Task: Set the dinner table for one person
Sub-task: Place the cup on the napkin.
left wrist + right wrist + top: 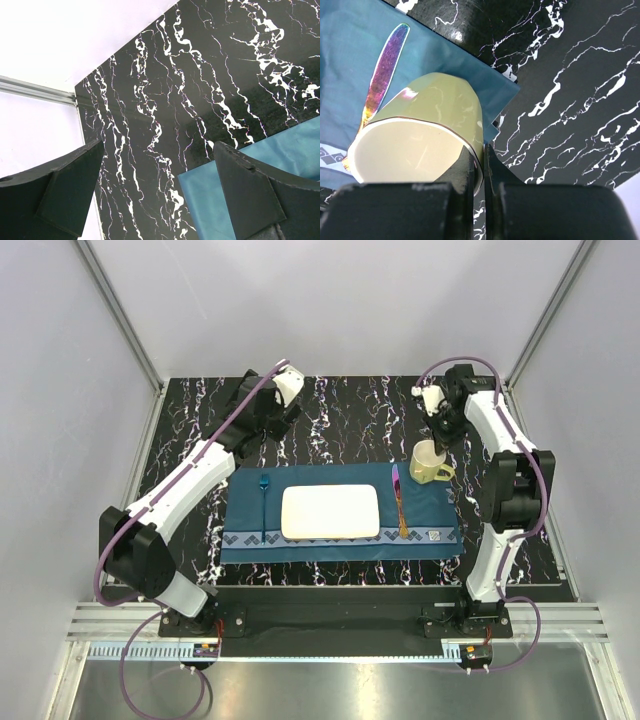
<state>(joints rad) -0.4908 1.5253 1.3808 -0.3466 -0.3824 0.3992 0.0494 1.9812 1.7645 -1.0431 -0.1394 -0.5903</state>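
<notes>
1. Near edge: placemat (340,548) lies on the dinner table (340,420), which spans the whole workspace. The plate (330,512) is centred on the mat, with the spoon (264,505) at its 9 o'clock and the knife (399,502) at 3.
2. Step in hand, judged: placing the mug (435,105) at 1 o'clock of the plate, over the mat's far corner. The right gripper (482,162) pinches its rim wall.
3. Touchdown cannot be confirmed. The next move calls for a level set-down, release, then a straight lift.
4. Obstruction: the knife tip is just beside the mug at its 8 o'clock.
5. Far, 11 o'clock: the left gripper (157,175) hangs over bare tabletop, jaws wide, holding nothing.
</notes>
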